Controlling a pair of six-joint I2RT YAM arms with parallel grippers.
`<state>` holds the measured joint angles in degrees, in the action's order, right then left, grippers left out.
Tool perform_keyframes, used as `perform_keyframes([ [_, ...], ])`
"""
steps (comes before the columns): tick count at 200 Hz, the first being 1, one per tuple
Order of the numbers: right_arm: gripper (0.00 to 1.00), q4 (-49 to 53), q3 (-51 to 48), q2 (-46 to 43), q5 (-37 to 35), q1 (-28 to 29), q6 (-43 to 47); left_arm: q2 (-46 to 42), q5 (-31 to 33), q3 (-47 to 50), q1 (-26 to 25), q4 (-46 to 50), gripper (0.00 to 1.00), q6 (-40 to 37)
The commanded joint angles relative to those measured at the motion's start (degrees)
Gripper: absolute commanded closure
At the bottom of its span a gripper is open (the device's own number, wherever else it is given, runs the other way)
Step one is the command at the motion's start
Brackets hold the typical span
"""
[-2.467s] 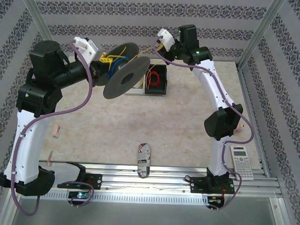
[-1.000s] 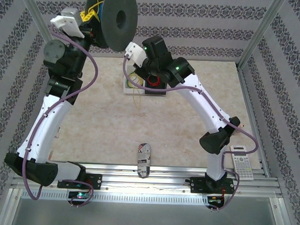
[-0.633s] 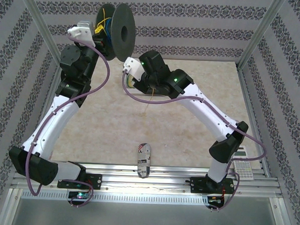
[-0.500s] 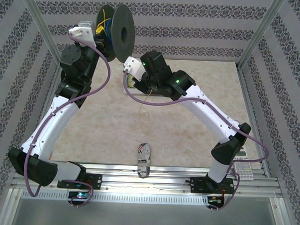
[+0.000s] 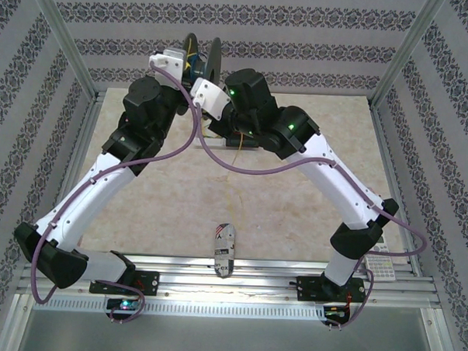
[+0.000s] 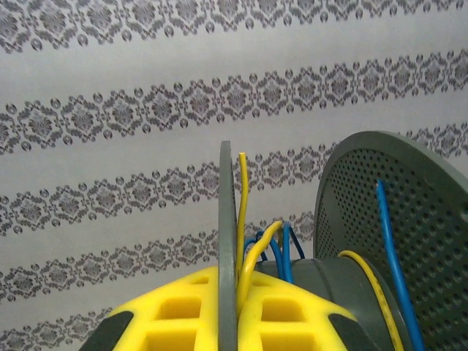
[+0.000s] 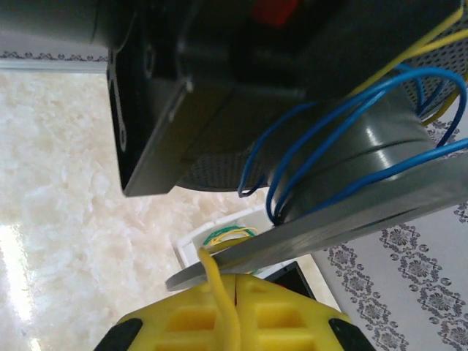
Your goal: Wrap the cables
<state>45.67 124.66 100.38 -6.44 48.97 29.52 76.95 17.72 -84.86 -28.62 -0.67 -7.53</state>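
The yellow cable [image 6: 243,197] rises from between the closed fingers of the left gripper [image 6: 226,285]. It lies against the thin flange of a grey spool [image 5: 213,58], and those fingers clamp that flange. The spool is held in the air over the far edge of the table [image 5: 278,224], close to the patterned back wall. Blue wire [image 6: 390,248] loops round its core.

The right gripper [image 7: 232,292] is closed too, with yellow cable pinched in the seam between its pads, just under the spool's rim. Beneath it the right wrist view shows the corner of a white tray [image 7: 187,255] with coiled wires inside, a spot the arms cover in the view from above.

Near the front rail lies a small printed packet [image 5: 224,249], its lettering too small to read. A calculator [image 5: 385,264] sits by the right arm's base, partly behind the arm. Bare tabletop stretches between these and the grippers.
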Motion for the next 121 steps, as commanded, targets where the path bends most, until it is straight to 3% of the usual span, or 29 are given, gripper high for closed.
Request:
perform_keyframes([
  [1,0.96,-8.9,2.1,-2.4,-4.1,-1.2,1.0,-0.1,4.5,1.3,0.3,9.3,1.00,-6.9],
  [37,0.95,-12.6,0.3,-4.0,-4.0,-4.9,1.4,-1.4,3.6,0.3,0.1,15.7,1.00,-10.7],
  [53,0.83,-12.6,0.8,-4.0,-3.0,-6.8,1.3,-2.0,3.7,-0.1,0.1,17.2,1.00,-11.9],
  [72,0.78,-12.9,-1.3,-4.9,-0.6,-9.2,-0.1,-3.1,4.4,-1.8,0.1,18.0,1.00,-12.0],
  [93,0.78,-16.1,-8.7,-7.9,1.3,-10.8,-1.8,-4.3,4.7,-5.0,0.1,18.0,1.00,-11.9],
  [121,0.86,-20.4,-20.0,-12.1,3.4,-12.8,-4.4,-4.1,3.4,-11.0,0.1,20.5,1.00,-13.0],
])
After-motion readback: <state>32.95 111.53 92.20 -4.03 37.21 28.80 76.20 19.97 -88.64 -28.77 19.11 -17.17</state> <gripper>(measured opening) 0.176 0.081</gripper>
